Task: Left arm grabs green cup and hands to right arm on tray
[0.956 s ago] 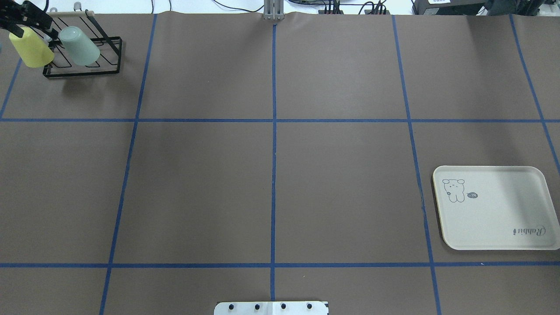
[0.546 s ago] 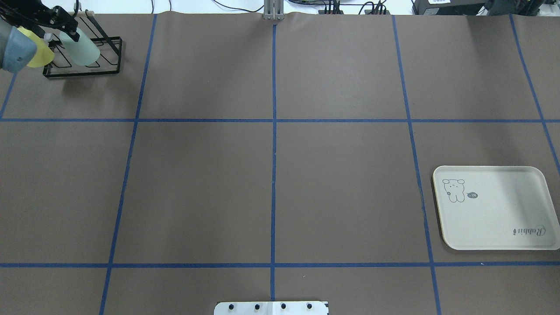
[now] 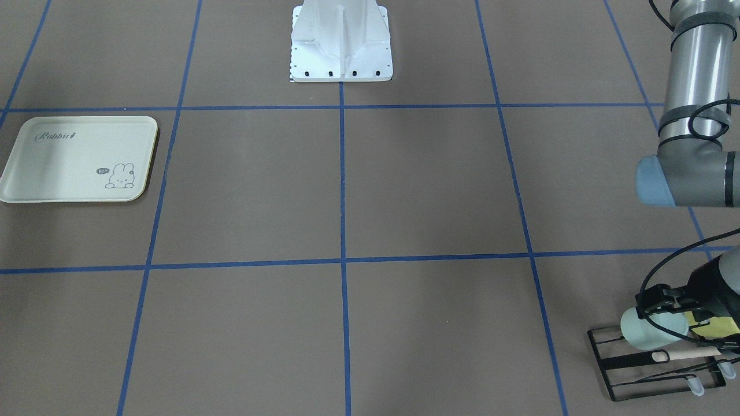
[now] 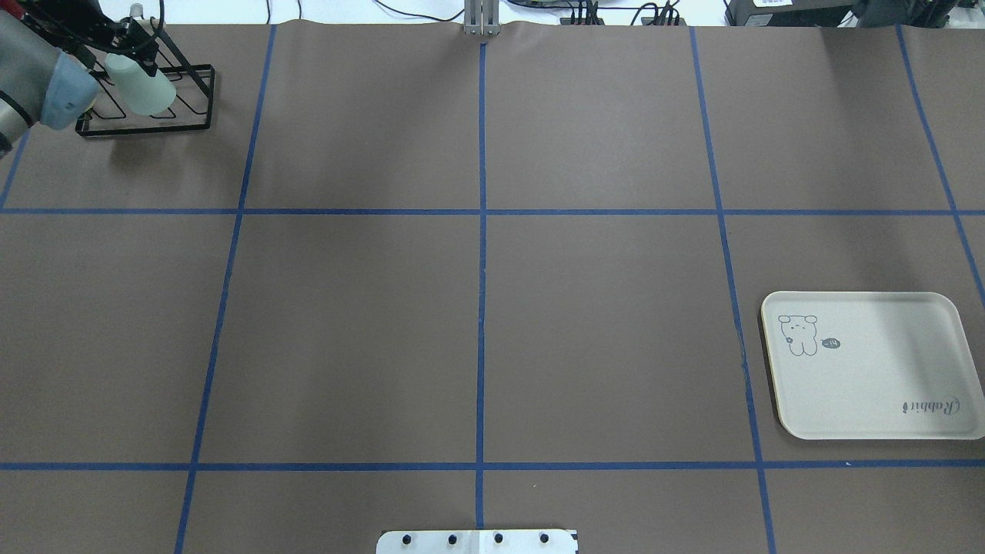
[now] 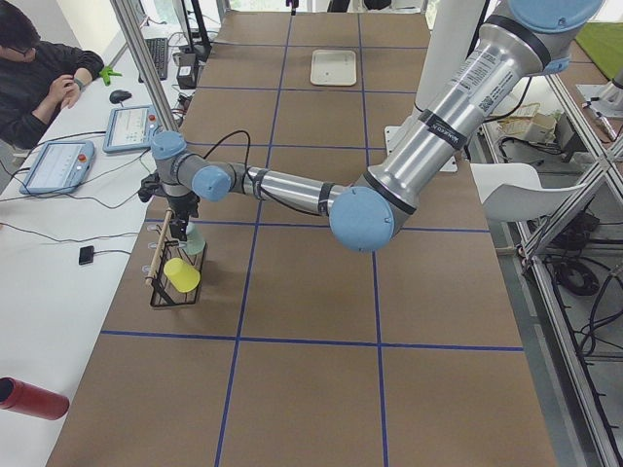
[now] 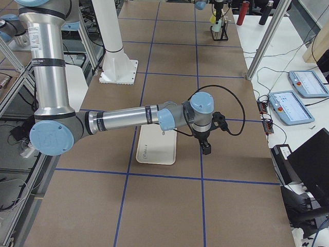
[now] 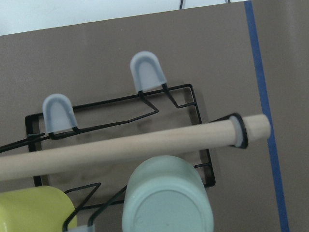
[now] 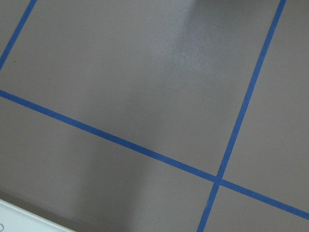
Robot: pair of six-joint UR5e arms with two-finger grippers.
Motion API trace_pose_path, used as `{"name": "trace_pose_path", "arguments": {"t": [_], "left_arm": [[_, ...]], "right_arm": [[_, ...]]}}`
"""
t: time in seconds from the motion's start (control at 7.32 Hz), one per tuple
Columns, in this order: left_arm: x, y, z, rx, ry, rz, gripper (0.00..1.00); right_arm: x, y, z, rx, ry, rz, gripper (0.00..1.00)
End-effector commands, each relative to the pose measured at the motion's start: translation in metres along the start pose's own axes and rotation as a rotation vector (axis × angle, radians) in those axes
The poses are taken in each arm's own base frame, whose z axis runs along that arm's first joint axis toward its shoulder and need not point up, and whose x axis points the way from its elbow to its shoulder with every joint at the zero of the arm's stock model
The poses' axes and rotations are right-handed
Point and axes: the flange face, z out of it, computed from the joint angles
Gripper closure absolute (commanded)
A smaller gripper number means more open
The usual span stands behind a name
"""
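The pale green cup [image 4: 146, 86] lies tilted on a black wire rack [image 4: 188, 98] at the table's far left corner. It also shows in the front view [image 3: 647, 332] and low in the left wrist view [image 7: 166, 205]. My left gripper [image 4: 127, 42] hangs over the cup's raised end [image 3: 656, 312], and its jaws look open beside it. The tray [image 4: 869, 365] lies flat at the right. My right gripper [image 6: 206, 149] hovers beside the tray [image 6: 157, 144]; it is open.
A yellow cup [image 3: 720, 326] lies on the same rack next to the green one [image 7: 34, 212]. A wooden rod [image 7: 145, 145] runs across the rack. The left arm's wrist [image 4: 65, 92] hides the yellow cup from overhead. The robot's base [image 3: 341, 40] stands at the middle of the table's near edge.
My left arm has swung in from the left. Its gripper moved from between the two cups to the green cup's raised end, and its wrist now covers the yellow cup from overhead.
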Motion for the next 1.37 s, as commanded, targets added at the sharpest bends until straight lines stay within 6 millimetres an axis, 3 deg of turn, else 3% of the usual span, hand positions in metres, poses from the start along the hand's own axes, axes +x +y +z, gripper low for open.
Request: {"name": "trace_pose_path", "arguments": {"t": [0.0,0.55,0.96,1.23], "left_arm": [[0.001,-0.004,0.001,0.004,0.000,0.004,0.01],[-0.006,-0.004,0.012,0.011,0.004,0.010,0.01],[-0.002,-0.004,0.014,0.009,0.005,0.013,0.25],[0.001,-0.005,0.010,0.015,0.010,0.017,0.58]], "right_arm": [[0.000,0.000,0.001,-0.002,0.000,0.000,0.00],[-0.001,0.000,0.002,-0.003,-0.003,-0.001,0.00],[-0.001,0.000,0.002,-0.003,-0.003,-0.001,0.00],[-0.001,0.000,0.001,-0.002,-0.001,-0.002,0.00]]}}
